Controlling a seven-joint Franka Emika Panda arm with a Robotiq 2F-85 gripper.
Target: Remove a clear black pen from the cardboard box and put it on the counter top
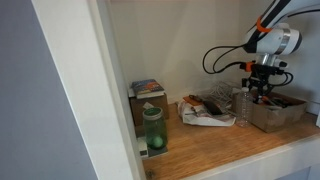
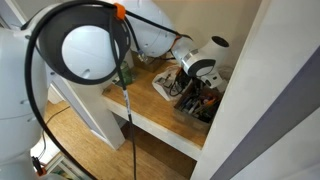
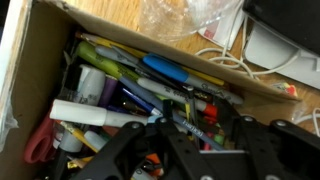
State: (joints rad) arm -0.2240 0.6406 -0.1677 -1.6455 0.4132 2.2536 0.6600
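Observation:
The low cardboard box (image 1: 280,113) stands at one end of the wooden counter top (image 1: 215,143); it also shows in an exterior view (image 2: 197,108). In the wrist view its brown wall (image 3: 30,60) holds many pens and markers. My gripper (image 3: 203,122) is open and low over the box, with its fingers about half spread. A thin dark pen (image 3: 190,105) lies between the fingers, across a grey-blue pen (image 3: 150,100). I cannot tell if a finger touches it. The gripper shows over the box in both exterior views (image 1: 264,88) (image 2: 195,88).
A green bottle (image 1: 152,130) and a squat box (image 1: 147,95) with books on top stand at the counter's other end. A crumpled plastic bag (image 1: 205,110) and a clear bottle (image 1: 242,106) sit next to the cardboard box. White cable (image 3: 235,60) lies beside the box.

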